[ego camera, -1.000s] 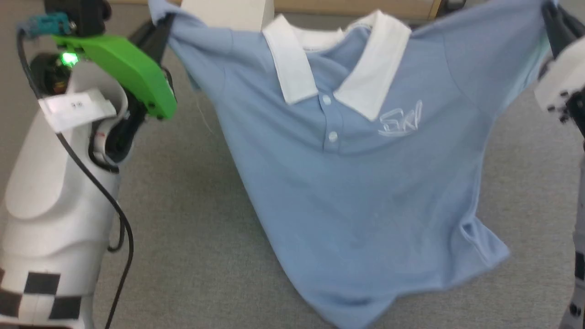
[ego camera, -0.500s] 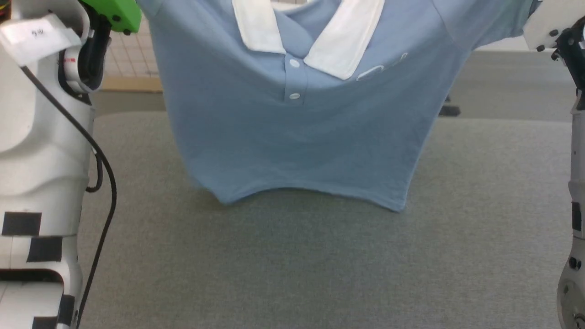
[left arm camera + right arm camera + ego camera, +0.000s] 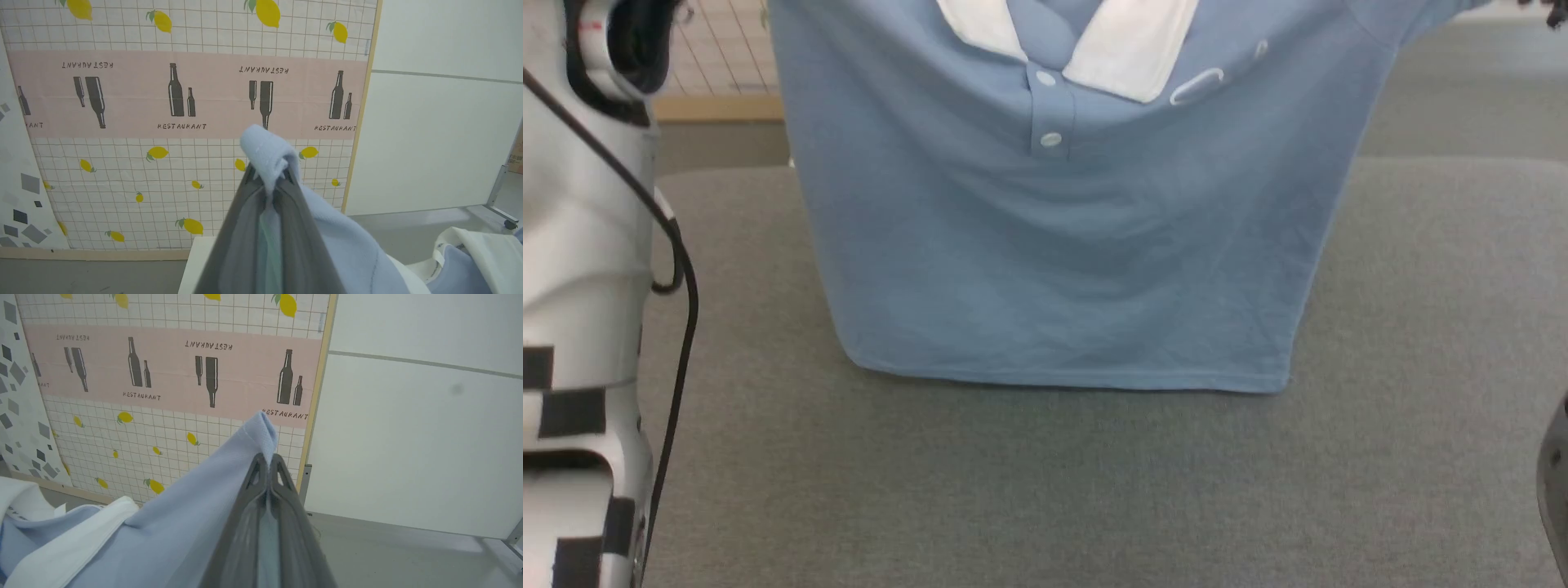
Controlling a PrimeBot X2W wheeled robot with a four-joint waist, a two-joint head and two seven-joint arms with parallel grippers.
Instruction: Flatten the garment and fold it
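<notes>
Left gripper [image 3: 269, 181]: fingers [image 3: 300, 237] pressed together, tips at frame centre in the left wrist view, pinching a fold of the garment [image 3: 265, 143]. Right gripper [image 3: 269, 462]: same, fingers closed tight on a garment edge, tips mid-frame in the right wrist view. Head view: left arm [image 3: 580, 269] is a pale upright column down the left edge, with a black cable [image 3: 682, 327] along it and checker markers [image 3: 572, 412] near bottom left. Dark sliver of right arm [image 3: 1556, 474] at lower right edge.
</notes>
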